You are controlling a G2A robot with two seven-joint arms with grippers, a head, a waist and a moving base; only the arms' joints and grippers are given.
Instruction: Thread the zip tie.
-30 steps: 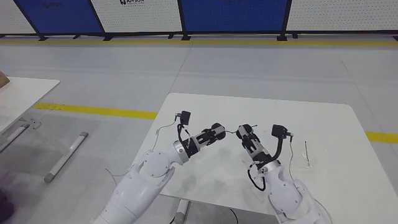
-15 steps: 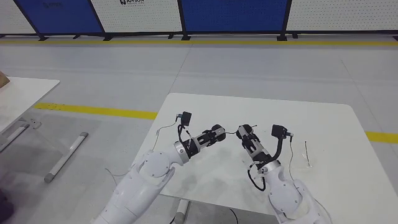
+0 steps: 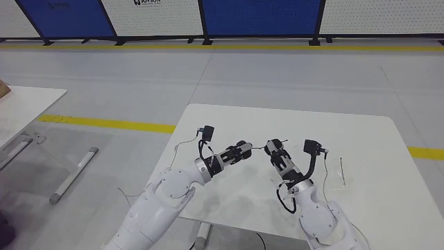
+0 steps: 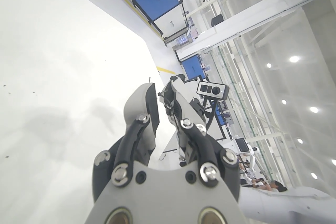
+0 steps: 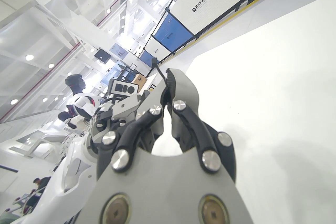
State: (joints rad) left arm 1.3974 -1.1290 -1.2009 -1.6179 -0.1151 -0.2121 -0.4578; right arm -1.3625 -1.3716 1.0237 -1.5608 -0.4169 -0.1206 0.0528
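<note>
Over bench (image 3: pixel 312 128): R gripper (image 5: pixel 166 83) fingers pinch zip tie (image 5: pixel 158 68).
L gripper (image 4: pixel 160 89): fingers at narrow gap, nothing held.
Risk: misaligned approach could bend tie, lose grip.

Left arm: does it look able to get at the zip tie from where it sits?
Probably yes. The zip tie sticks out from the shut jaws of the right gripper. The left gripper sits close opposite it above the table, and nothing stands between them.
</note>
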